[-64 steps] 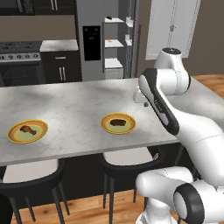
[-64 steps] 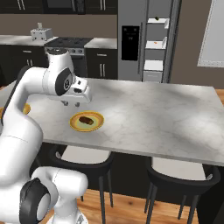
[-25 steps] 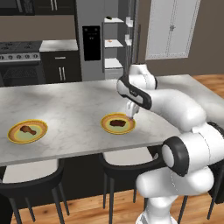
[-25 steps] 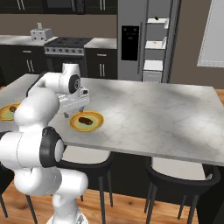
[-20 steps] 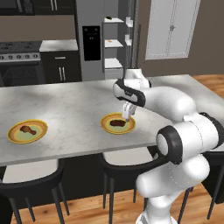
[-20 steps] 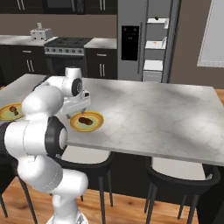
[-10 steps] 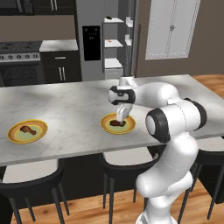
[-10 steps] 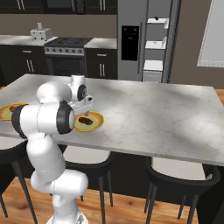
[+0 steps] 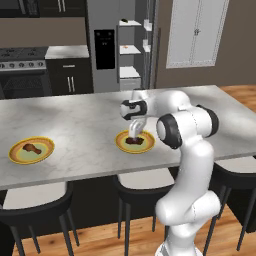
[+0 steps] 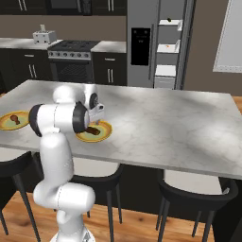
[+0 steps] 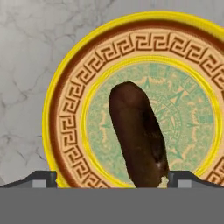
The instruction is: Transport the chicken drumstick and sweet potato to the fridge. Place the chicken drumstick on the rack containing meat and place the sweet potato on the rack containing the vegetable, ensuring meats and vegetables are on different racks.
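Note:
The sweet potato (image 11: 138, 135), a dark reddish-brown oblong, lies on a yellow patterned plate (image 11: 65, 109) on the island counter. My gripper (image 11: 113, 179) points down just above it and is open, its fingertips (image 11: 41, 178) standing either side of the potato's near end without touching it. From the base the gripper (image 9: 134, 131) hangs over the sweet potato (image 9: 134, 141); from the other side the gripper (image 10: 95, 123) hovers over the sweet potato (image 10: 93, 131). The chicken drumstick (image 9: 31, 148) rests on a second plate (image 9: 46, 152) at the far left, also drumstick (image 10: 14, 118). The fridge (image 9: 106, 47) stands behind, one door open on white shelves.
Black bar stools (image 9: 145, 181) are tucked under the island's near edge. A stove (image 10: 73, 66) and dark cabinets line the back wall left of the fridge (image 10: 142, 45). A toaster (image 10: 44, 35) sits on the back counter.
The arm has swung in over the plate and lowered, bringing the open gripper down close over the sweet potato. Both plates and their food have stayed put.

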